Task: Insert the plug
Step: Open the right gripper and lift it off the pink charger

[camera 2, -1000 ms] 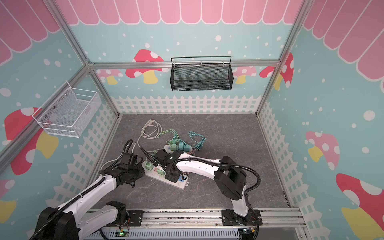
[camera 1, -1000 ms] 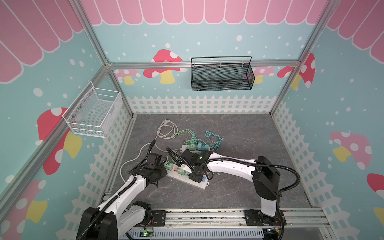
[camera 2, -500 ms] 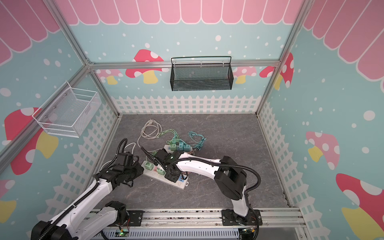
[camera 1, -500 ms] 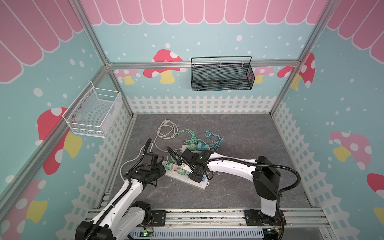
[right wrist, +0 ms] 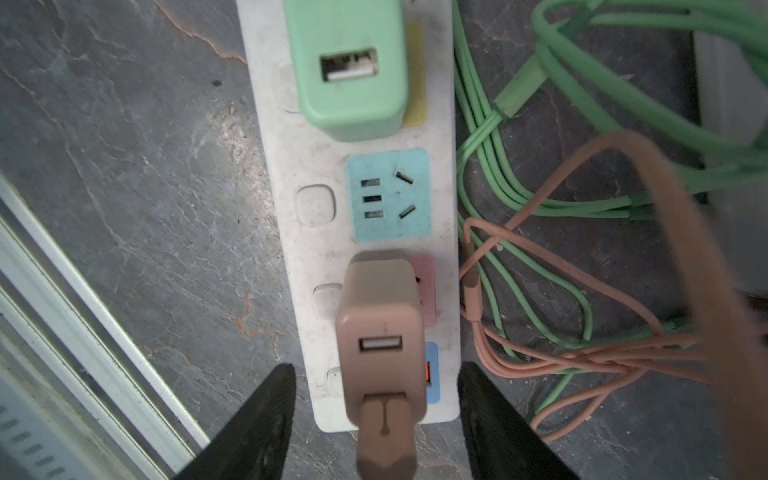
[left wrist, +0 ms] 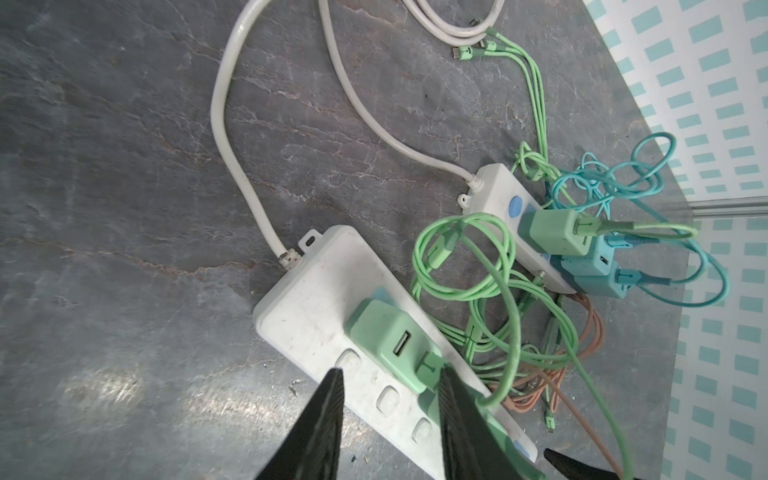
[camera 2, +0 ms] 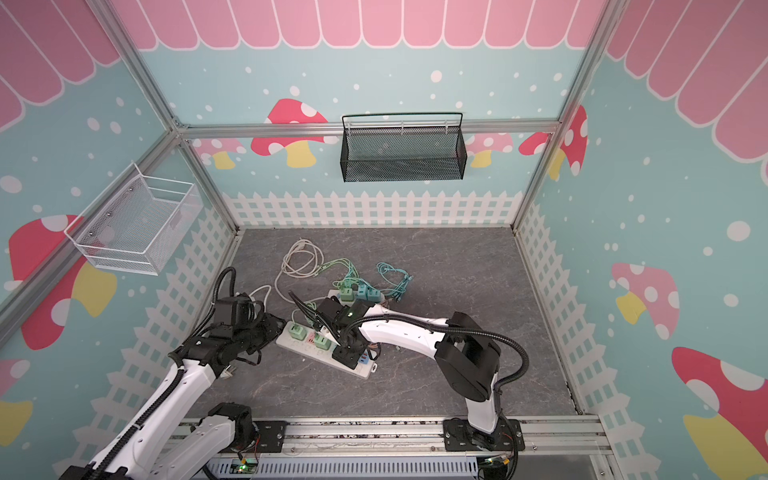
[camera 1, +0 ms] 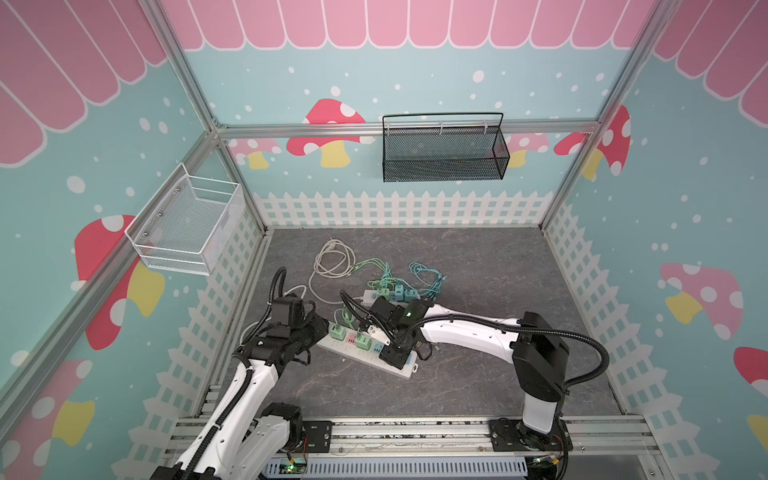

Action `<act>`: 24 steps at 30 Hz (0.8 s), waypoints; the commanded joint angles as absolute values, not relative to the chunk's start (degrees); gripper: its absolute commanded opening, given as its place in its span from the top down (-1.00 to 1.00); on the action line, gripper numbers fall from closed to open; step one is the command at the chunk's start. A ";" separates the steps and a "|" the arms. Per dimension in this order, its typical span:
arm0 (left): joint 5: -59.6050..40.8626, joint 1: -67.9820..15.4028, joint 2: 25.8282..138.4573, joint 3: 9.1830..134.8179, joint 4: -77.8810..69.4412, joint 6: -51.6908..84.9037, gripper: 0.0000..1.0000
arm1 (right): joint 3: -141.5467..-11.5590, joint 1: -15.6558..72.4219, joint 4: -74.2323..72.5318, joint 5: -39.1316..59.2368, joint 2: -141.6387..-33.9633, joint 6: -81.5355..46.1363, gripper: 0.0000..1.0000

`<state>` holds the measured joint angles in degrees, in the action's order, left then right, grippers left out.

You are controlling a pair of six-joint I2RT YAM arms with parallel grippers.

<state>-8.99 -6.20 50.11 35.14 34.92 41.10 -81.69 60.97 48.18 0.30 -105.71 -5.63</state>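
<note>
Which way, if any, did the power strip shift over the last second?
No. The power strip keeps its spot and angle against the front rail.

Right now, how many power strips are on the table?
2. The near power strip lies toward the front of the table; the far power strip sits just behind it. No other seems hidden.

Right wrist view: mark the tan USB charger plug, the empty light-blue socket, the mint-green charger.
Tan USB charger plug [right wrist: 380, 316], right wrist view, face beside its USB port.
Empty light-blue socket [right wrist: 388, 195], right wrist view, centre of its face.
Mint-green charger [right wrist: 349, 95], right wrist view, face beside its port.
</note>
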 commanded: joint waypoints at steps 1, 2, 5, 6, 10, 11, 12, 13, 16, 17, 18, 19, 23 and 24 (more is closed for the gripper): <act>-10.50 -5.13 51.18 37.32 36.08 39.27 0.18 | -79.99 60.58 48.39 3.21 -102.23 -5.12 -0.42; -10.65 -4.86 51.47 37.65 36.05 39.07 0.15 | -79.53 60.55 48.35 4.13 -101.74 -4.73 -0.42; -11.19 -4.07 52.58 38.95 36.16 37.90 0.03 | -77.45 60.46 48.25 5.75 -100.61 -3.84 -0.52; -11.42 -3.74 52.93 39.55 36.20 37.59 0.02 | -76.78 60.45 48.19 6.68 -100.15 -3.39 -0.56; -12.03 -2.34 54.55 42.46 36.77 35.90 -0.01 | -75.01 60.36 48.33 9.24 -98.39 -2.30 -0.61; -12.19 -1.99 55.01 43.19 36.90 35.47 -0.02 | -74.53 60.31 48.23 10.30 -97.95 -1.78 -0.61; -12.33 -1.69 55.47 43.92 37.00 34.97 -0.04 | -73.98 60.37 48.14 12.19 -97.42 -0.84 -0.60; -12.34 -1.43 55.83 44.64 37.09 34.37 -0.11 | -73.23 60.35 47.79 14.21 -96.64 0.02 -0.60; -12.23 -0.86 56.96 46.63 37.36 32.34 -0.22 | -71.25 60.31 44.67 17.14 -92.77 1.97 -0.60; -12.23 -0.67 57.20 47.20 37.35 31.64 -0.25 | -71.27 60.31 43.83 17.61 -91.47 2.35 -0.60; -11.92 -0.62 57.35 47.71 37.35 30.95 -0.30 | -71.34 60.18 42.78 17.67 -90.03 2.81 -0.62; -11.44 -0.48 57.55 48.34 37.31 30.16 -0.34 | -71.60 60.01 41.60 17.34 -88.52 3.05 -0.62; -9.02 0.06 58.39 50.33 36.51 27.35 -0.43 | -71.82 57.33 35.59 13.94 -83.46 3.41 -0.67; -8.62 0.24 58.75 50.77 35.88 26.89 -0.44 | -71.61 56.16 33.57 11.85 -82.28 3.13 -0.70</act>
<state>-10.90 -0.40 58.11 48.51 36.29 30.55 -71.40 58.39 40.01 14.52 -85.14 1.32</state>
